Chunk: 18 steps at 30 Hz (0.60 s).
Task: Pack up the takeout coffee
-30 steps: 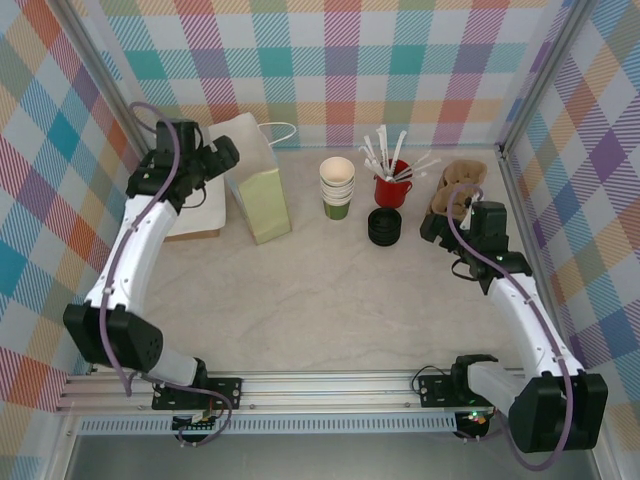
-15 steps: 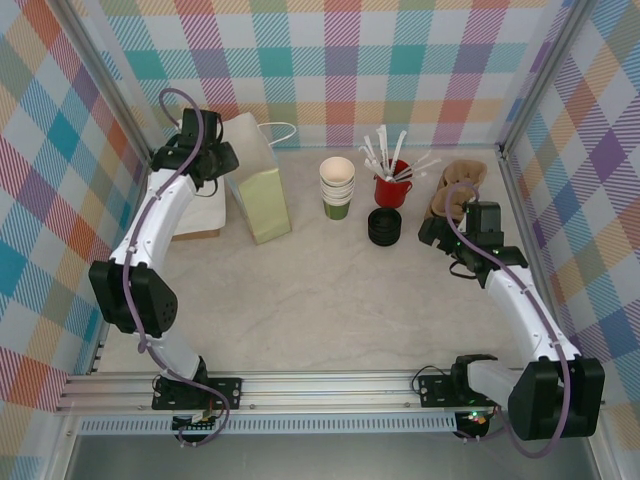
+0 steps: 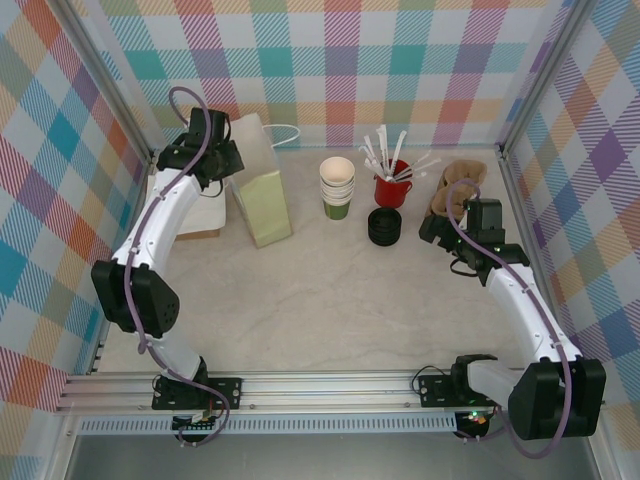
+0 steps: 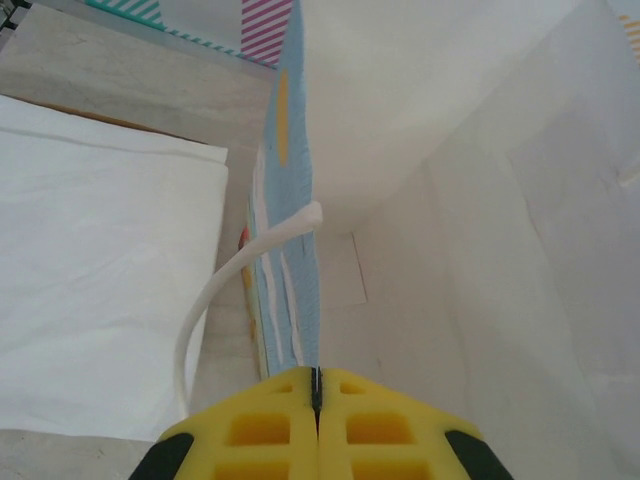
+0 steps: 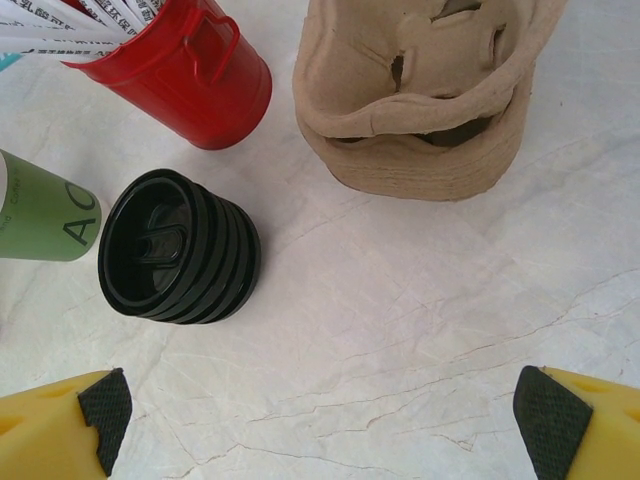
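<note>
- Table [image 3: 330, 300] carries everything along its far side: bag at the left, cups in the middle, the right arm's end at the right.
- Upright paper bag [image 3: 258, 182], mouth up. The left gripper [image 3: 224, 160] is clamped on its left rim. From the left wrist, the yellow fingers [image 4: 270, 425] show pressed together on the edge of the bag wall.
- The right gripper [image 3: 436, 228] hangs over bare table, jaws spread wide with nothing between them.
- The takeout coffee [image 3: 337, 192], cream above and olive-green below, stands upright and unlidded, apparently in a stack of like cups. It is between the bag and the red cup [image 3: 392, 188]. Its long axis is vertical, and it lies to the right gripper's left.
- The black lids [image 3: 383, 226], stacked flat, lie just beside the cup, between it and the right gripper.
- Judgement: the right arm is the free one and no farther off than the left, so the reach runs leftward past the lids, with the bag beyond.
</note>
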### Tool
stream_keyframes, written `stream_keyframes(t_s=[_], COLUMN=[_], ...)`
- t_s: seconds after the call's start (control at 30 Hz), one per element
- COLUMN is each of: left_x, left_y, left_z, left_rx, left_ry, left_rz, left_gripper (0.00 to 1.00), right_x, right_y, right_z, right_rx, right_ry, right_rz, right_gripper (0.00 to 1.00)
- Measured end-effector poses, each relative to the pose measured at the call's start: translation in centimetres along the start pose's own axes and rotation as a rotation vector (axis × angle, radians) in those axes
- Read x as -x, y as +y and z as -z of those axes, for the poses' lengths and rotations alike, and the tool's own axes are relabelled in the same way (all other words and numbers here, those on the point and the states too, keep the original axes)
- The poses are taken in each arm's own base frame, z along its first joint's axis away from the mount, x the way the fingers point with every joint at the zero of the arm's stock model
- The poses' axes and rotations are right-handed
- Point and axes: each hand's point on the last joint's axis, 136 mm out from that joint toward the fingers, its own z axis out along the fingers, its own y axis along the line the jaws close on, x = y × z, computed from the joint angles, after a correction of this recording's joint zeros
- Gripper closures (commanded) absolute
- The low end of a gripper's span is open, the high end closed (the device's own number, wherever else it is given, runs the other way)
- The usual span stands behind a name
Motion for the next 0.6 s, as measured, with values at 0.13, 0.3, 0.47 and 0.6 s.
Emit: stream_keyframes(t_s=[0.13,0.3,0.47,0.6], left_x=[-0.1,0.2,-0.1,0.1], left_y=[0.4,0.9,1.8,3.4], left_z=[1.4,2.7,2.5,2.0], left_rx=[-0.003,0.007,0.022,0.036], left_ry=[-0.010,-0.022,0.000,0.012], left_rz=[-0.020,-0.073,-0.116,-0.111], left_gripper=[1.00,1.00,1.00,1.00], right_x=[-0.2,-0.3,-0.1,-0.1], right_y=[0.1,0.1,0.3,0.5], right_z=[0.0,0.0,0.2,0.4], right_rx=[0.001,0.000,0.005,0.010], right_ry=[0.007,0.011,0.011,0.017], right_rz=[0.003,0.005,0.009,0.013], right_gripper=[0.00,0.00,0.00,0.00])
